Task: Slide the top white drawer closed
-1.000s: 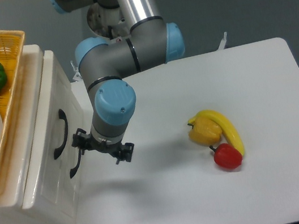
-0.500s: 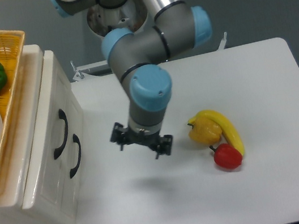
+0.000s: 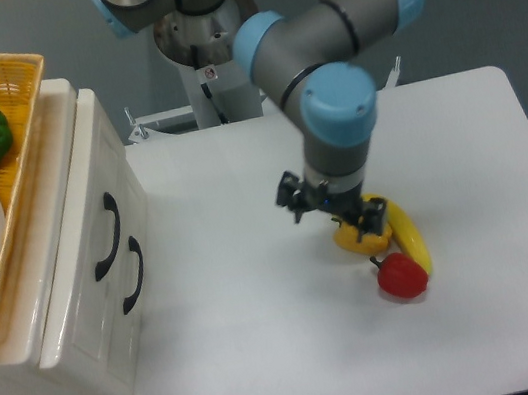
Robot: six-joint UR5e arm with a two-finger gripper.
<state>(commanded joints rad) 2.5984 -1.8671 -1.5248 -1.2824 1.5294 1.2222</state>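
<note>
The top white drawer [image 3: 96, 225] sat at the cabinet's front, left of my claw [image 3: 331, 210], its face seemingly flush with the lower white drawer [image 3: 128, 281]; I judged it rigid, glossy and slippery, light on its runners, best pushed flat beside its curved black handle [image 3: 107, 236]. My claw held nothing, though I could not tell how its fingers stood. It hung well away from the drawer, over the table [image 3: 267, 339], just beside the yellow pepper [image 3: 357, 236], with bare white table between.
</note>
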